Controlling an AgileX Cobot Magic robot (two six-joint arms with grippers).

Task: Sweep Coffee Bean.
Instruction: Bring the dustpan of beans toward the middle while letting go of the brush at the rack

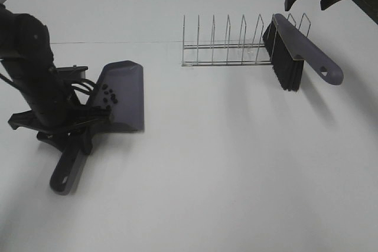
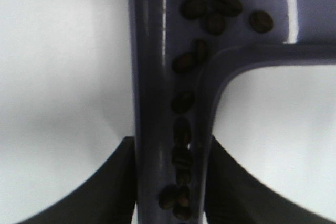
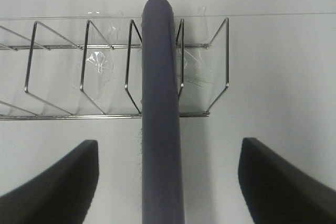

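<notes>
Look for the coffee beans already in the dustpan: a small cluster on the pan floor near its back wall, and a file of them down the hollow channel of the handle. Probably light, hard, smooth and quick to roll, so no use pinching them one by one; better pushed with bristles or carried in the pan. Keep the pan level or tipped back to avoid spilling them over the open lip. Clamped on the dustpan handle, a finger against each side a little behind the pan: the left gripper. Spread wide above the brush handle, touching nothing: the right gripper. Brush leaning at the right end of the wire rack, bristles hanging toward the table, handle slanting out to the right. Take the stiff handle at mid-length, clear of the wires, and mind the rack's uprights when lifting it out. Plenty of open table between pan and rack and toward the near edge. No stray beans made out there, though hard to be sure of anything so small.
</notes>
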